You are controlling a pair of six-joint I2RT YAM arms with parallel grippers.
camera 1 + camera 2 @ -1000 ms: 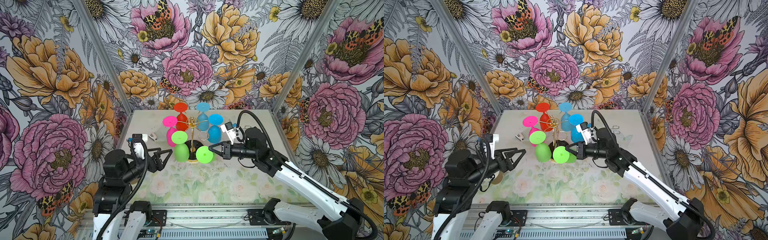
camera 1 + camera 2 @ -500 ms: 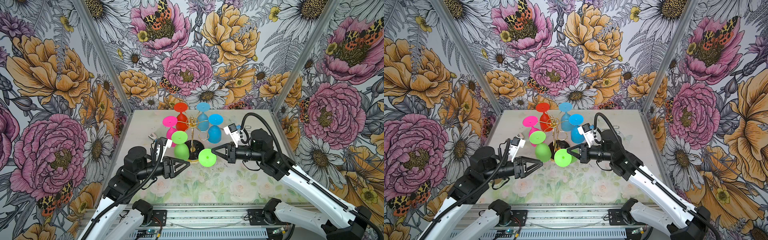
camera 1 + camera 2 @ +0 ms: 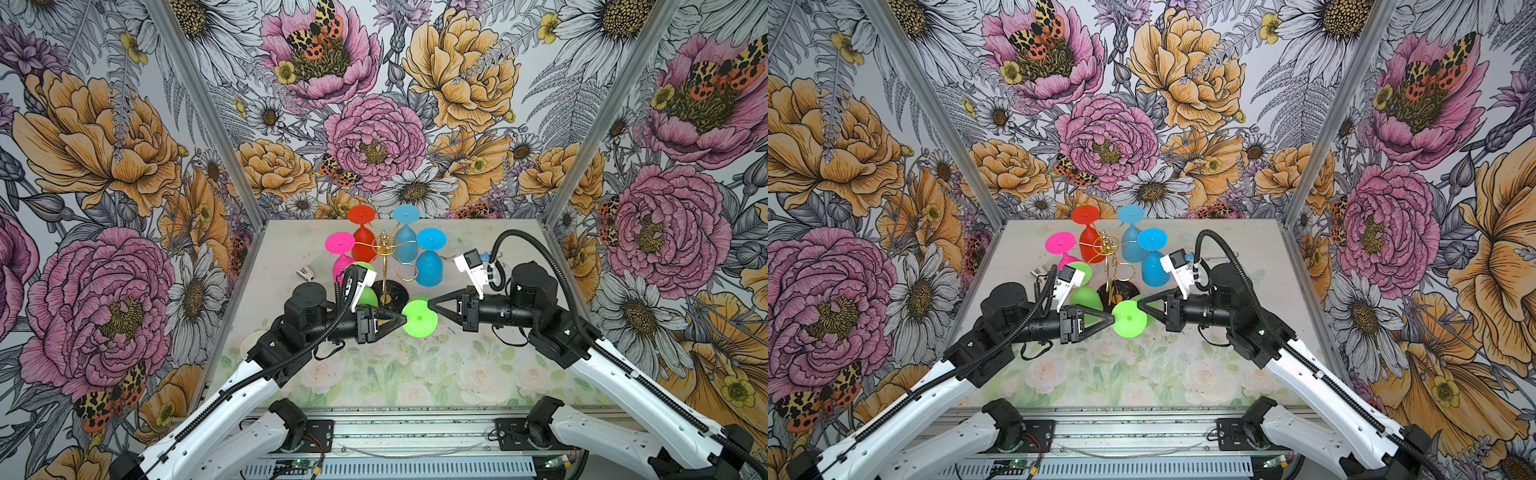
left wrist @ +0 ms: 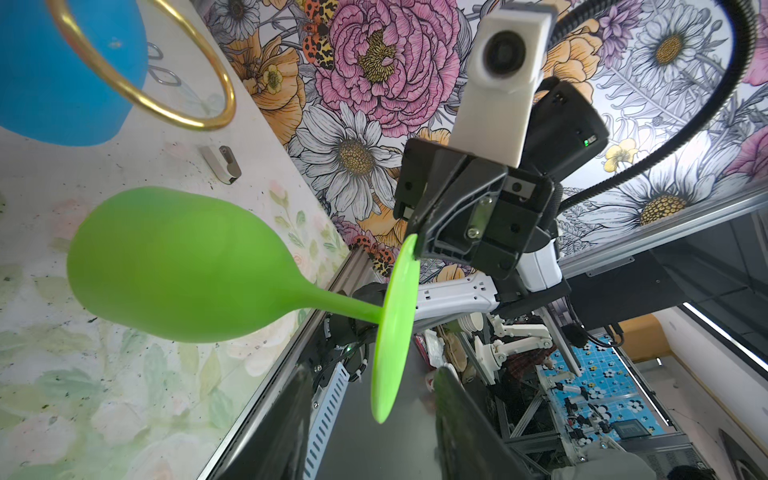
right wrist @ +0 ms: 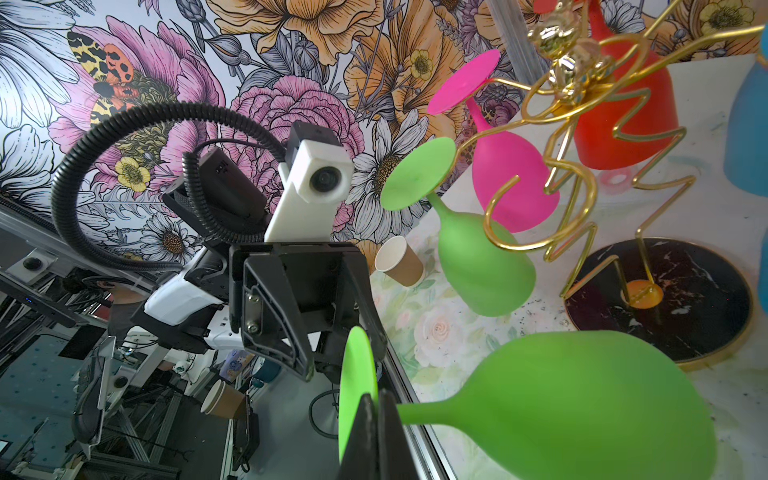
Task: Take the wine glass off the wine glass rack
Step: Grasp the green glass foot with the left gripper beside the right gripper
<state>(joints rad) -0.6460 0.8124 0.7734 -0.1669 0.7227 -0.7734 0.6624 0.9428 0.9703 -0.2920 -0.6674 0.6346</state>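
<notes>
The lime-green wine glass (image 3: 419, 320) (image 3: 1128, 318) is off the wine glass rack (image 3: 384, 245) (image 3: 1105, 245). It is held on its side at about 5 o'clock from the rack's round black base, with its foot turned toward the front rail and its bowl toward the rack. The right gripper (image 3: 430, 302) (image 3: 1139, 302) comes in from 2 o'clock of the foot and is clenched on its rim, which the left wrist view (image 4: 415, 249) shows plainly. The left gripper (image 3: 404, 319) (image 3: 1113, 319) meets the foot from 9 o'clock. Its jaws are parted and straddle the disc's edge, with a gap on either side (image 5: 345, 361). Five glasses hang on the rack: a red glass (image 3: 361, 237) at 11 o'clock of the pole, a pink glass (image 3: 340, 249) at 9, two blue glasses (image 3: 405, 241) (image 3: 430, 266) at 1 and 3, and a second green glass (image 5: 482, 266) at 7, partly behind the left wrist camera. One gold loop arm (image 3: 407, 274) at 5 o'clock hangs empty. A paper cup (image 5: 401, 262) stands upright near the table's left edge.
</notes>
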